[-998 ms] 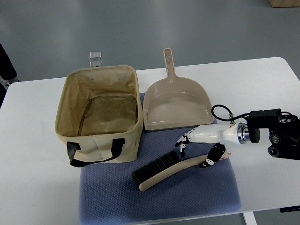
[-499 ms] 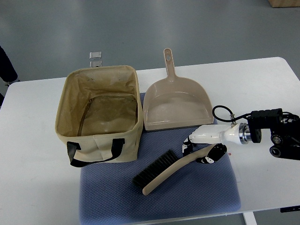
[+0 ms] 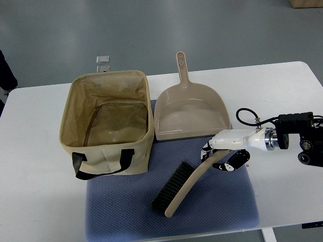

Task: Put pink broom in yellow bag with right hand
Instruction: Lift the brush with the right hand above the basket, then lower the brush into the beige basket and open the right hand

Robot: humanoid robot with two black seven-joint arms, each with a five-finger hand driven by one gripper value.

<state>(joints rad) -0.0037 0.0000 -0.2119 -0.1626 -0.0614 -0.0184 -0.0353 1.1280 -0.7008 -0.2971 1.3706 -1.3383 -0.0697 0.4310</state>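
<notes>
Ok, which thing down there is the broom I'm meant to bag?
Find the blue mat on the white table, in front of the open bag and dustpan. The broom lies there, its curved handle in the right robot hand; only it has dark bristles.

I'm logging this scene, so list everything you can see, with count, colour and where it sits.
bag: one, yellowish tan with black handles, open and empty, on the left part of the table.
dustpan: one, pinkish beige, right of the bag, handle pointing to the far side, its near edge on the mat.
broom: one, pinkish beige handle with dark bristles, lying diagonally on the mat, its handle end in the right hand.
mat: one, blue, on the near middle of the table under the broom.
table: one, white, filling most of the view.
small metal item: one, silvery, on the floor beyond the table; too small to identify.
right hand: one, white and black, entering from the right, closed around the broom handle.
</notes>
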